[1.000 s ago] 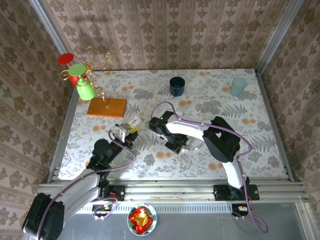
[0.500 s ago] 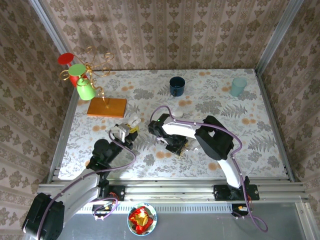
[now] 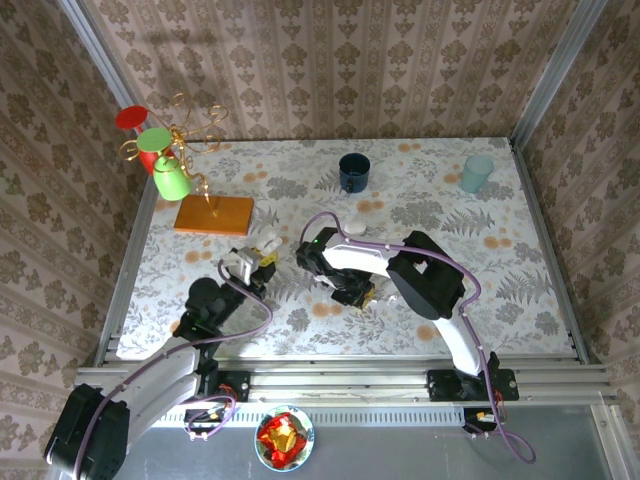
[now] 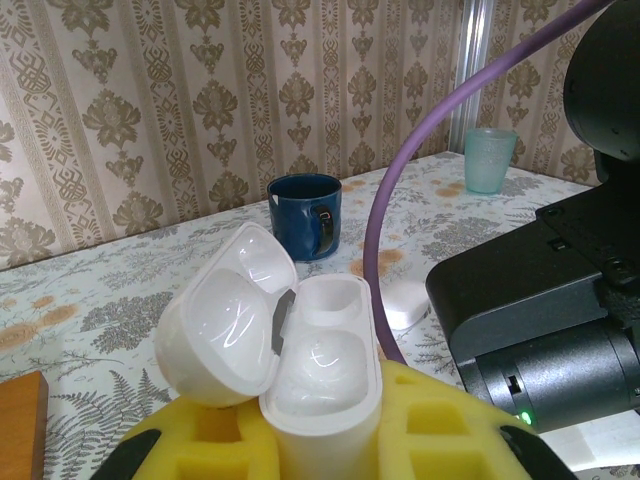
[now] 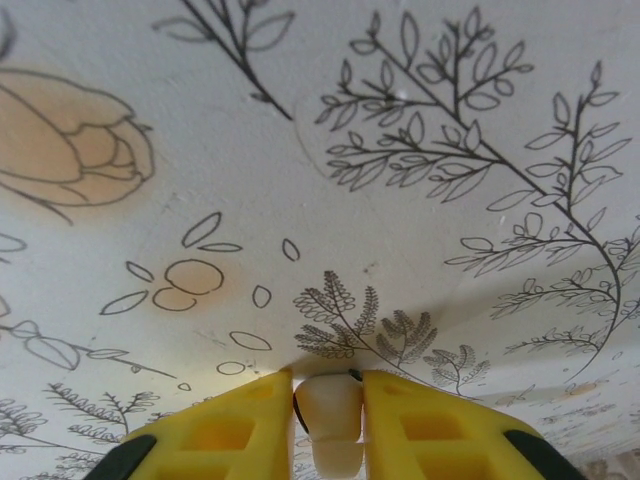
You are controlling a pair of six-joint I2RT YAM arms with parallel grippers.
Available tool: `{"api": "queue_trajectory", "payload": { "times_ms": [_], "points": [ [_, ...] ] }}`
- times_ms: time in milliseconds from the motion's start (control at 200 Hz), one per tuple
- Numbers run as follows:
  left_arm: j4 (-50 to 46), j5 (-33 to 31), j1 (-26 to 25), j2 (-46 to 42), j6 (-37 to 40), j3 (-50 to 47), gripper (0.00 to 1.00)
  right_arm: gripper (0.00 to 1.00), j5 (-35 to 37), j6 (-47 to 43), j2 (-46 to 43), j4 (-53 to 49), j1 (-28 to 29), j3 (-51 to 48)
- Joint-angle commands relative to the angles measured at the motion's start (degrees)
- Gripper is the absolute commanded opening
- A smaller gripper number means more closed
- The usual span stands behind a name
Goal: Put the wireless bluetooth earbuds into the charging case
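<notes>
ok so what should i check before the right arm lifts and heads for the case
1. earbud pinched in the right gripper: not yet, both yellow pads are still part open around it, low over the table.
2. charging case held by the left gripper: ok, shut on it, case upright.
3. lid open: ok, tipped back to one side.
4. case sockets free: ok, they look empty.
5. earbud orientation for the socket: cannot tell, mostly hidden between the pads.
6. purple cable clear of the case: cannot tell, it arcs close beside it.
</notes>
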Motion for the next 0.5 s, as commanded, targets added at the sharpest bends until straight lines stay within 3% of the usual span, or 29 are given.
{"api": "queue_trajectory", "payload": {
  "times_ms": [0, 285, 495],
  "points": [
    [1.07, 0.58, 0.34, -0.07, 1.27, -0.25, 0.00, 0.21, 1.49, -0.30, 0.23, 0.04, -0.52, 0.90],
    [2.37, 4.44, 0.34, 2.03, 3.08, -0.28, 0.00, 0.21, -1.82, 1.86, -6.61, 5.90, -1.75, -0.49],
    [3.24, 6.28, 0.27, 2.96, 4.37, -0.15, 0.00, 0.20, -6.16, 4.65, -16.29, 17.58, -4.46, -6.63]
  ]
}}
